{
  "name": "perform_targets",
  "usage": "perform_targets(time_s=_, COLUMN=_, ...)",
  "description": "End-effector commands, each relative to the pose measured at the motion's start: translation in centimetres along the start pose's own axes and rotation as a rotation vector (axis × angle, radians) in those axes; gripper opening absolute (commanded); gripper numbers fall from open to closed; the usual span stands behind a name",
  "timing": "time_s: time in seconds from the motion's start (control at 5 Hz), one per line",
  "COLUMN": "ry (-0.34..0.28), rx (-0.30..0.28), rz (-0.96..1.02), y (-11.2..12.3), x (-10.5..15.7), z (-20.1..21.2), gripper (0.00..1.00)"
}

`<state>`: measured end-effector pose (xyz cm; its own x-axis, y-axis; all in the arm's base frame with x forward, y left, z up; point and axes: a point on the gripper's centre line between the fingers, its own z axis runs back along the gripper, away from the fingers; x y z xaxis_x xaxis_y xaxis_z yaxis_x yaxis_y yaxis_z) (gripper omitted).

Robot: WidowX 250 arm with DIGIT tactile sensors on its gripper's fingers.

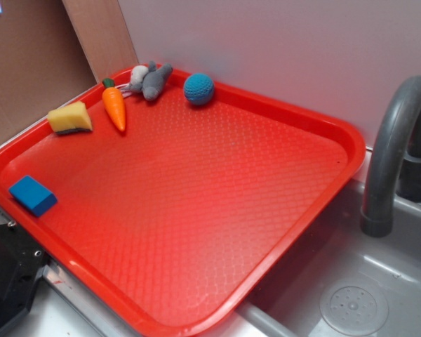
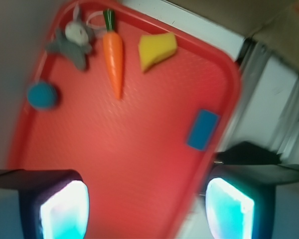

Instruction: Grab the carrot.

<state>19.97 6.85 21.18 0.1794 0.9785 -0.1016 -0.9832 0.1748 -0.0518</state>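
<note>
The carrot (image 1: 114, 105) is a small orange cone with a dark green stem cap, lying flat at the far left corner of the red tray (image 1: 196, 196). In the wrist view the carrot (image 2: 113, 54) lies near the top, stem pointing away from me. My gripper (image 2: 147, 209) is open, high above the tray's near edge, with nothing between its two glowing pads (image 2: 65, 211). The carrot is far ahead of the fingertips. Only a small glowing part of the gripper shows in the exterior view, at the top left corner.
Beside the carrot lie a yellow sponge wedge (image 1: 70, 118), a grey and white plush toy (image 1: 151, 79) and a blue knitted ball (image 1: 198, 89). A blue block (image 1: 33, 194) sits at the tray's left edge. A grey faucet (image 1: 393, 154) and sink (image 1: 365, 295) are at the right.
</note>
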Motion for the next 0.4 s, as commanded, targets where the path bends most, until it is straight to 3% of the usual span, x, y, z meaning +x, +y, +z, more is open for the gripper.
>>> perform_targets(time_s=0.0, ry=-0.202, rx=-0.121, rz=0.051, y=-2.3, x=4.4, z=-7.3, gripper=1.0)
perform_targets(time_s=0.2, ry=-0.258, rx=-0.113, rz=0.009, y=-3.6, x=6.5, z=-9.5, gripper=1.0)
